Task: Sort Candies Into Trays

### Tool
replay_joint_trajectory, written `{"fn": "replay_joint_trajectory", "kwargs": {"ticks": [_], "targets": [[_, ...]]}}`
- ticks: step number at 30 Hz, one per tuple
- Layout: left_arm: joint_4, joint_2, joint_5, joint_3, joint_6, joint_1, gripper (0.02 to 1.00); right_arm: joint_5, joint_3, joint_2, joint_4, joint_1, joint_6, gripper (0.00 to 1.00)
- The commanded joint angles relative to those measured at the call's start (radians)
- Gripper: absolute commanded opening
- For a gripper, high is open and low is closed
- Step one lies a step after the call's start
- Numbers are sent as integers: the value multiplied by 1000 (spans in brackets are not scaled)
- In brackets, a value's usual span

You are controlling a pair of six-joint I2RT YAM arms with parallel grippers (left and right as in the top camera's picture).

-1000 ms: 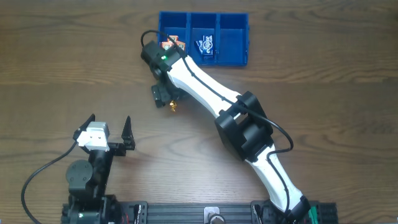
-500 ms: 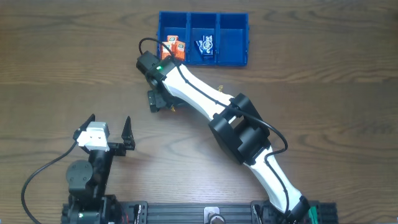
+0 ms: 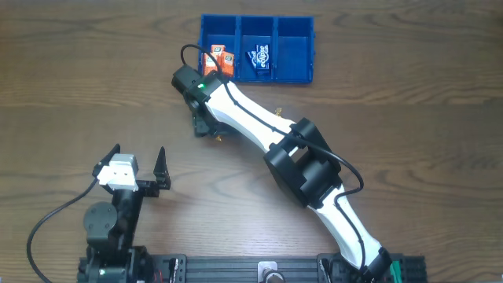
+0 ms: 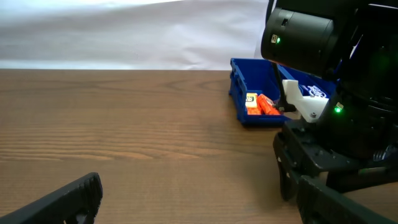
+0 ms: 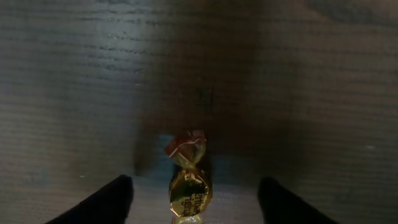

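Observation:
A gold-wrapped candy [image 5: 188,183] lies on the wooden table, a little in front of the blue tray's left end. My right gripper [image 5: 193,208] is low over it and open, with one dark finger on each side of the wrapper and not touching it. In the top view this gripper [image 3: 206,126] hides most of the candy. The blue three-compartment tray [image 3: 302,75] holds orange candies [image 3: 218,61] in its left compartment and a dark blue packet [image 3: 261,57] in the middle one. My left gripper [image 3: 140,161] stands open and empty near the left arm's base.
A small gold piece [image 3: 277,110] lies on the table by the right arm's forearm. In the left wrist view the right arm's wrist [image 4: 323,143] stands in front of the tray [image 4: 239,102]. Bare wood stretches to the left and right.
The right arm's wrist has shifted a little left and away from the tray, staying over the gold candy. The left arm has not moved.

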Motion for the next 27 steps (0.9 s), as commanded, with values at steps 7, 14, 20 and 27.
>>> {"fn": "replay_joint_trajectory", "kwargs": {"ticks": [7,14,20,27], "targets": [[-34,-6,18,-20,14,0,998,16,-10,34,7,6,2,527],[-34,-6,18,-20,14,0,998,16,-10,41,7,6,2,441],[-34,-6,18,-20,14,0,998,16,-10,44,10,7,2,220],[-34,-6,18,-20,14,0,998,16,-6,42,9,6,-3,47]]}}
